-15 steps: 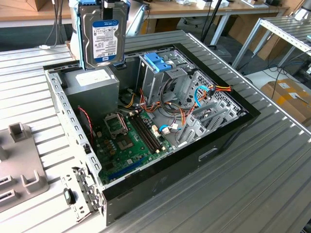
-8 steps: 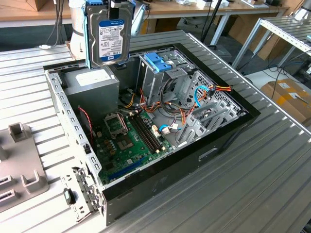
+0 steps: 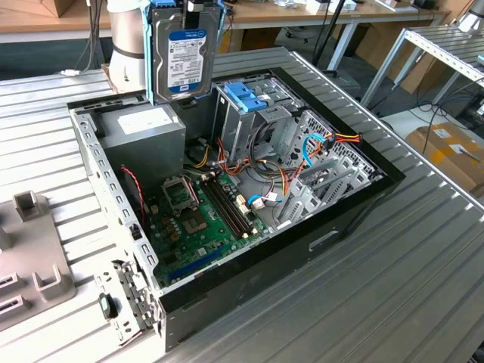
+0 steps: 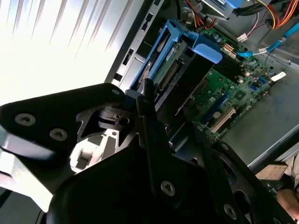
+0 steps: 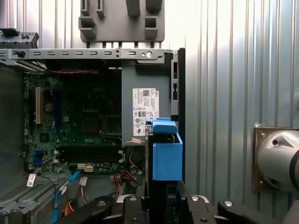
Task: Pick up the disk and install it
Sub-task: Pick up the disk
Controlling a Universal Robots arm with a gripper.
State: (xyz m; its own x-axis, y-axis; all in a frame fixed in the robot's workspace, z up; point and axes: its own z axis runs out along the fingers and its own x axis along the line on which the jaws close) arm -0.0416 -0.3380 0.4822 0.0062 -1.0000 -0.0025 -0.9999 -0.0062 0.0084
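At the top of the exterior view, toward the exterior view's left, the arm (image 3: 127, 30) is showing as a smooth, pale silver-grey tube. In the first wrist view a rounded joint housing (image 5: 280, 161) is gleaming in the same silver-grey, with one small dark recess in its shell. The gripper (image 5: 161, 205) is presenting matte black, angular plates in both wrist views, and round silver screws (image 4: 24, 119) are glinting on them. Its fingers (image 4: 150, 126) are appearing as slim black bars.

1 arm (image 3: 127, 30) stands upright at the exterior view's top edge. Gripper (image 5: 162, 190) raised, pointing down, fingers (image 4: 150, 122) clamped on the disk (image 3: 181, 57), which hangs on edge.
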